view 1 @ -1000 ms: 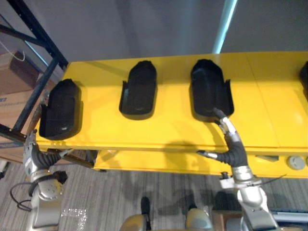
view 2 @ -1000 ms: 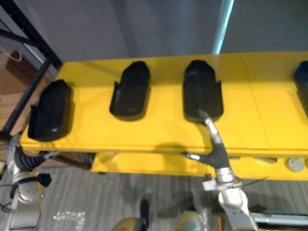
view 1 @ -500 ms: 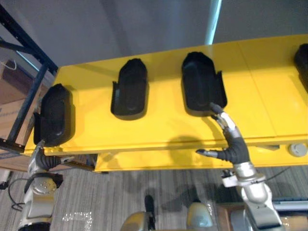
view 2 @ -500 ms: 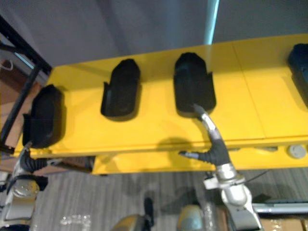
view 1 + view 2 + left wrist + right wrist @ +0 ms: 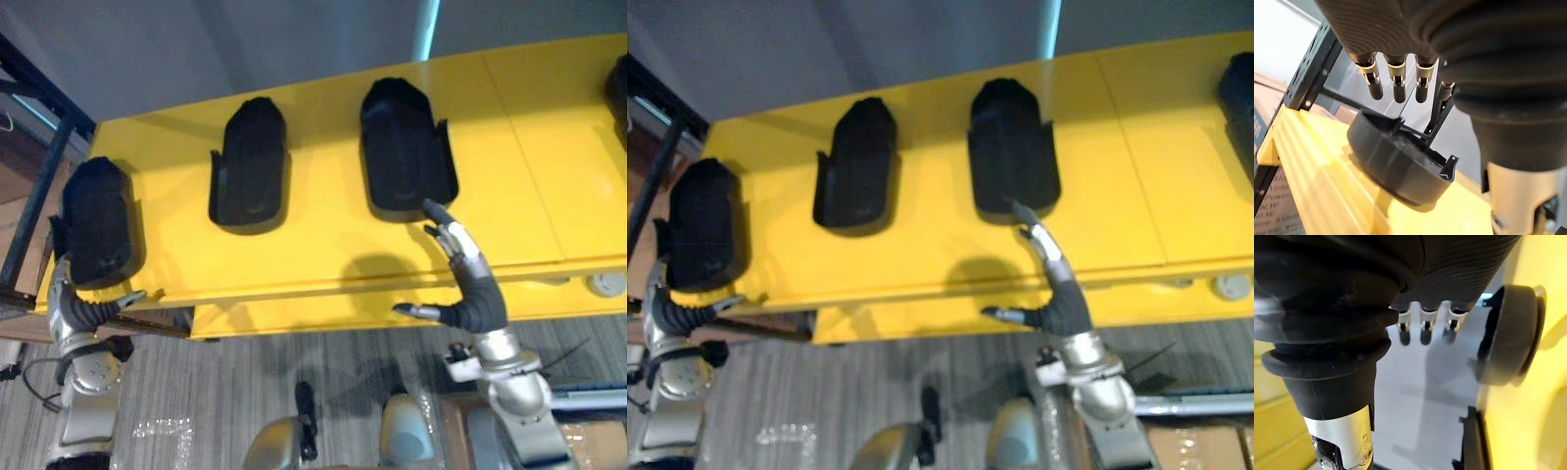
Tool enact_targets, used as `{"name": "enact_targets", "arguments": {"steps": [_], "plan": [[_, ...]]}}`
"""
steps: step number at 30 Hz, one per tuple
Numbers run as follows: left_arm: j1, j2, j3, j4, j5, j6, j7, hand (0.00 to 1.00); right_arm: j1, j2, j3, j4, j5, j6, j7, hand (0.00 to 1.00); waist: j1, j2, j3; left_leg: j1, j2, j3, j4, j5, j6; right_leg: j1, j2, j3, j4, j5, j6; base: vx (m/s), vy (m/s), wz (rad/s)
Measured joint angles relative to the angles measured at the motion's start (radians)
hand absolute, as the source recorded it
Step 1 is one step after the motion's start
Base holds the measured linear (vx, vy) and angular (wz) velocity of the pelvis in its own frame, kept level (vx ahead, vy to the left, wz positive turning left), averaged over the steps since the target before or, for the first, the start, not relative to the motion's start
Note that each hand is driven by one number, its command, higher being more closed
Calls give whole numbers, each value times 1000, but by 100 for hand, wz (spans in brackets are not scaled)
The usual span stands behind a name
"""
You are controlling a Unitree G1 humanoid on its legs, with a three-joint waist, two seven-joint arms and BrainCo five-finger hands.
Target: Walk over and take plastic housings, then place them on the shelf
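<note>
Fingers (image 5: 1397, 87) of left hand (image 5: 83, 313) and right hand (image 5: 472, 286) straight, empty; 4th housing (image 5: 1236, 98) cut off at right.

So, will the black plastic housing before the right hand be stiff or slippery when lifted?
Probably stiff: the black plastic housing is a moulded shell that holds its shape on the yellow table. Likely light for its size, as it looks hollow and thin-walled. Its smooth rounded surface may slip under the straight fingers of the right hand.

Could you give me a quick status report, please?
Left hand open, by leftmost housing. Right hand open, reaching near end of third housing. Nothing held yet; no obstruction seen.
</note>
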Motion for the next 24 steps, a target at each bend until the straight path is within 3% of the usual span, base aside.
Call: {"name": "enact_targets", "arguments": {"steps": [8, 14, 24], "plan": [[-91, 3, -2, 60, -28, 12, -34, 0, -16, 0, 14, -20, 0, 0, 0, 0, -2, -6, 4, -22, 7, 27, 44, -29, -1, -19, 1, 25, 10, 0, 0, 0, 1, -8], [-104, 9, -2, 70, -31, 88, -95, 0, -17, 0, 16, -65, 1, 1, 3, 0, 2, -5, 5, -34, 9, 31, 52, -33, -2, -27, 1, 27, 14, 1, 2, 0, 0, 0], [-180, 55, -1, 176, -29, 121, -126, 0, -17, 0, 15, -71, 20, 2, 23, 0, 0, -4, 5, -34, 16, 55, 54, -41, -3, -37, 10, 50, 12, 3, 4, 1, -7, -6]]}}
